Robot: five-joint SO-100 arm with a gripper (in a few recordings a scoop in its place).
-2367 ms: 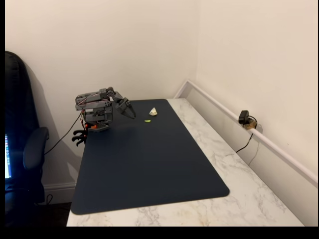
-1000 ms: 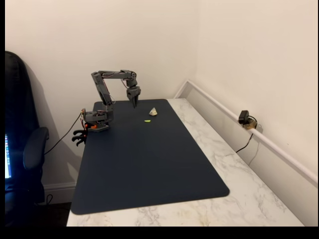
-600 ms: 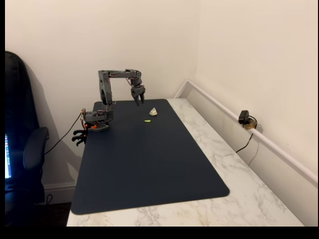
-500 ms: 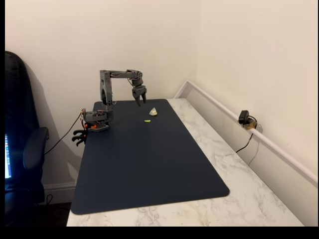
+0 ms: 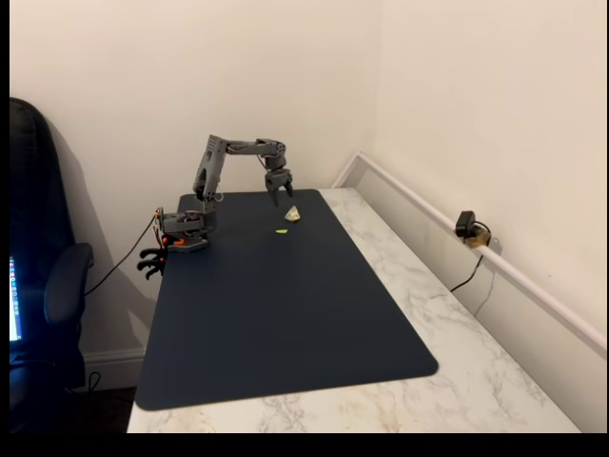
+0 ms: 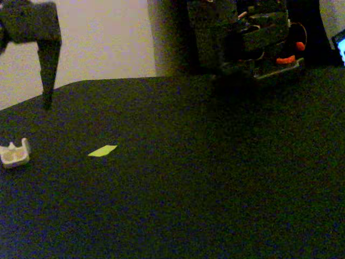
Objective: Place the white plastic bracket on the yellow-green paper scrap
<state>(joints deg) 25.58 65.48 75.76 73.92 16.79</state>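
1. Arm motion comes first: the arm was folded low by its base [image 5: 184, 231] a short while ago, and now it reaches out over the dark mat [image 5: 285, 324].
2. That brings the gripper [image 5: 280, 197] close above the white plastic bracket [image 5: 293, 214], so the pick-up looks like the next step.
3. The gripper points down, and its fingers look a little apart.
4. It holds nothing and touches nothing.
5. In both fixed views the bracket sits on the mat.
6. From the bracket, the gripper is at about 11 o'clock.
7. The yellow-green paper scrap [image 5: 283, 230] lies flat on the mat, near the bracket at about 7 o'clock.
8. The two do not touch.
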